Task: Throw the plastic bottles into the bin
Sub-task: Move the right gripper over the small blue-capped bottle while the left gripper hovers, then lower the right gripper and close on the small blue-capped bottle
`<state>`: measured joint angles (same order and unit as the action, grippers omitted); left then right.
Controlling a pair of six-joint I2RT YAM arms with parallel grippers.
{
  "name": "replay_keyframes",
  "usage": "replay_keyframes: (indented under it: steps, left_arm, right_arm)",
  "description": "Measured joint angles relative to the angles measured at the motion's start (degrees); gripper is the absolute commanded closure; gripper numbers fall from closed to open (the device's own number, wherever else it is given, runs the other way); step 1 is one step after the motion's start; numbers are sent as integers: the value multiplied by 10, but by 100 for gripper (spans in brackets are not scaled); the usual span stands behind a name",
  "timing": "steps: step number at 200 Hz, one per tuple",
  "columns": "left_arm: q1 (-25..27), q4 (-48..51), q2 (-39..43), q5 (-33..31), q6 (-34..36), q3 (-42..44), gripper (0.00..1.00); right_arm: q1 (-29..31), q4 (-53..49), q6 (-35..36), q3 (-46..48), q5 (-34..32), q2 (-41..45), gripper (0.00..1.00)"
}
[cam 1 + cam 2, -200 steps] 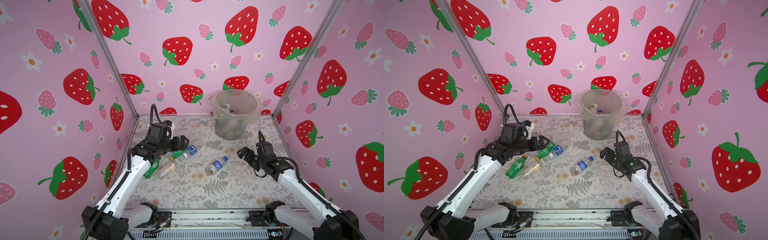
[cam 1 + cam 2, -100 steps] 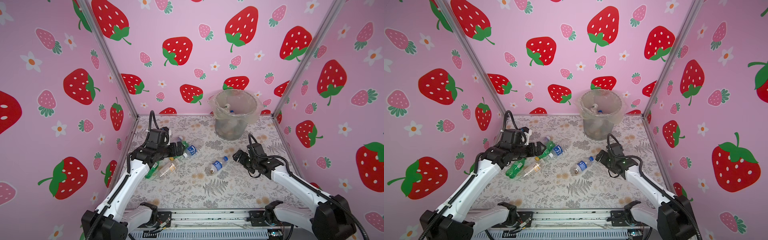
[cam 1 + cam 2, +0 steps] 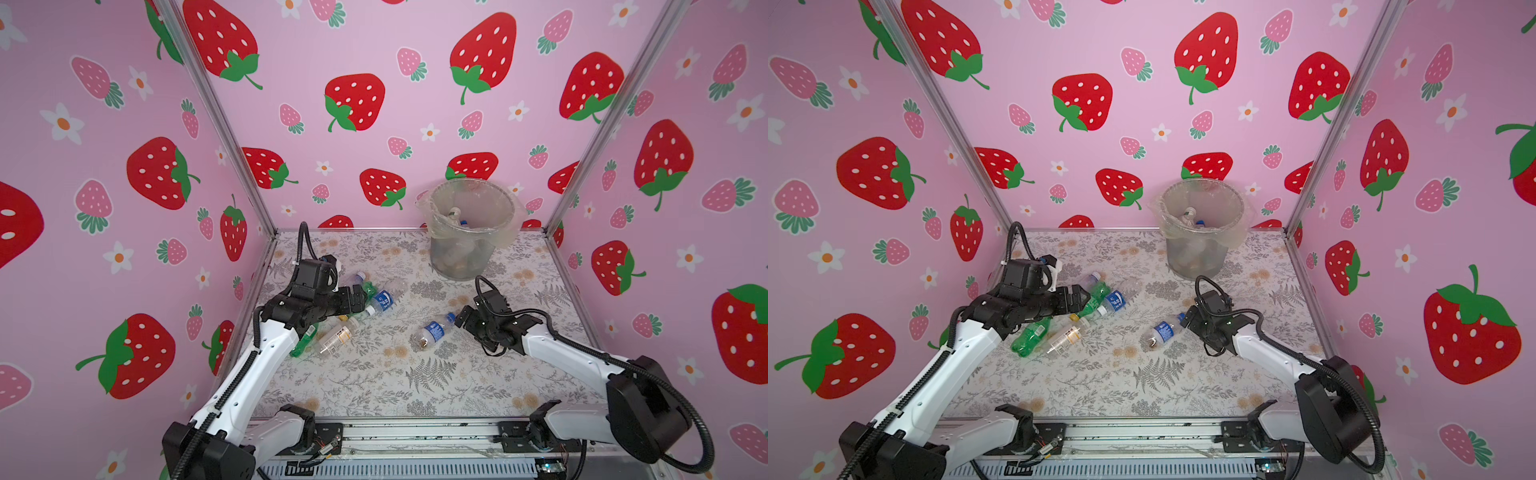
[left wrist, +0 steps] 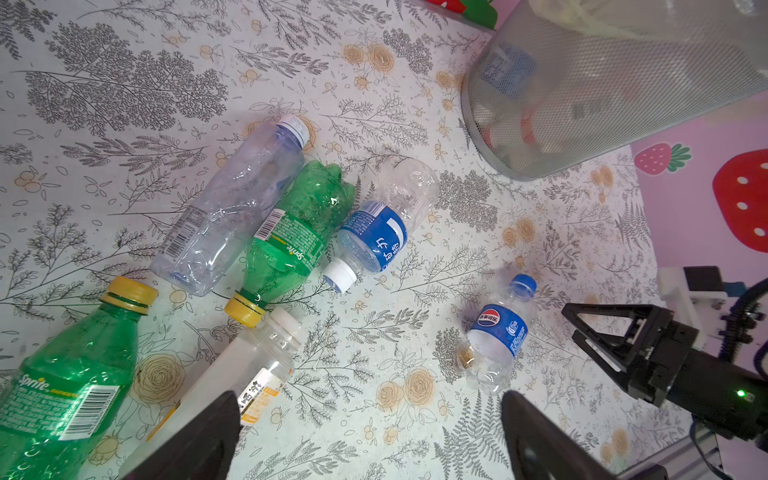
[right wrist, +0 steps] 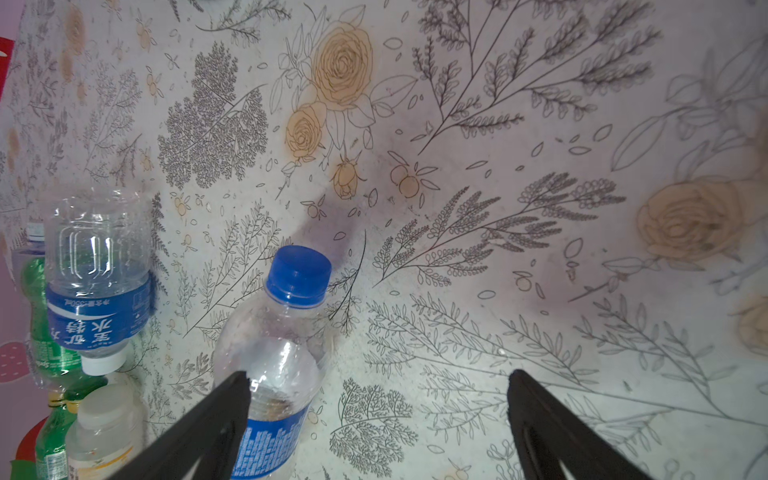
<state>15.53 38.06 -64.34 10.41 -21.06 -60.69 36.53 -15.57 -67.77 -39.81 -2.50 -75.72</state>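
L tool (image 3: 1081, 296) wide, empty, above bottle cluster (image 4: 291, 232), well left of bin (image 3: 461, 257). R tool (image 5: 379, 375) wide, empty, just beside blue-cap bottle (image 5: 282, 345) lying in front of bin.

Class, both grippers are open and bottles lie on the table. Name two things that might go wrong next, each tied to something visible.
1. In the right wrist view the blue-capped bottle lies by one finger of the right gripper, not centred; closing may push it so it rolls away.
2. The left gripper hovers by touching bottles, the middle green bottle among them; it may snag two or scatter neighbours.
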Motion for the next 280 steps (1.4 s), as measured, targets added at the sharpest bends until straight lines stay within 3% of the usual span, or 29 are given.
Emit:
replay_keyframes:
  steps: [174, 280]
  left_arm:
    - [-11, 0, -2, 3, 1, 2, 1]
    - [-16, 0, -6, 6, 0, 2, 1]
  right_arm:
    - [54, 53, -47, -80, -3, -117, 4]
    - [78, 71, -76, -81, -4, -144, 10]
